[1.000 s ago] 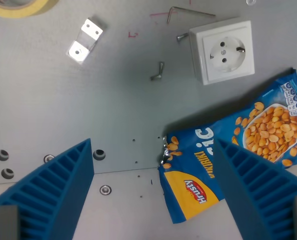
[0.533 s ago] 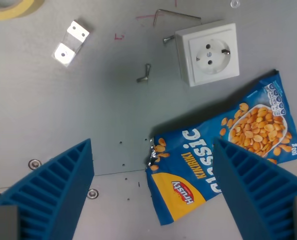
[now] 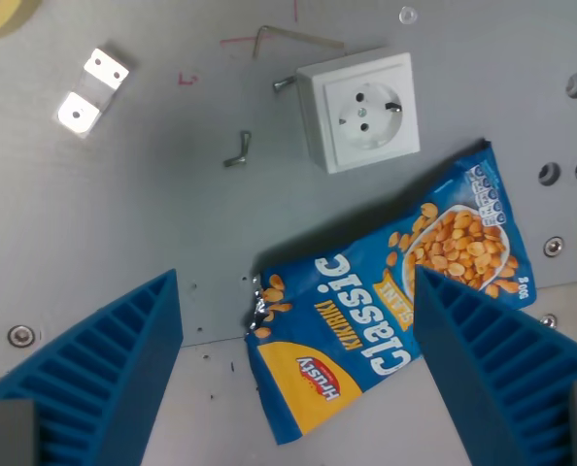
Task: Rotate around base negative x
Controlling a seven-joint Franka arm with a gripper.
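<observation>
Hand (image 3: 298, 374) spread wide and empty, blue ribbed fingers (image 3: 104, 374) framing the lower left and lower right corners of the frame, hovering above the grey bench (image 3: 152, 223) with nothing between them but air. No single task object here: a pure rotation of the arm about a base axis, so the task's "thing" is the hand itself, low centre of frame.

Blue snack bag (image 3: 386, 330) lying flat and tilted across lower centre to right, its right part hidden behind the right finger. White wall socket (image 3: 359, 110) upper centre-right, apart from the bag. Small screw (image 3: 236, 150) left of the socket, bent wire (image 3: 288, 39) at top centre, metal bracket (image 3: 91, 90) upper left, edge of a yellow tape roll (image 3: 2, 15) in the top left corner.

Main risk, as a judgement: tilting too far, dipping one fingertip toward the bench or snagging the crinkled bag under the right finger. Height above the bench not readable from this view, so margin unknown. Secondary risk: drifting sideways instead of turning cleanly
</observation>
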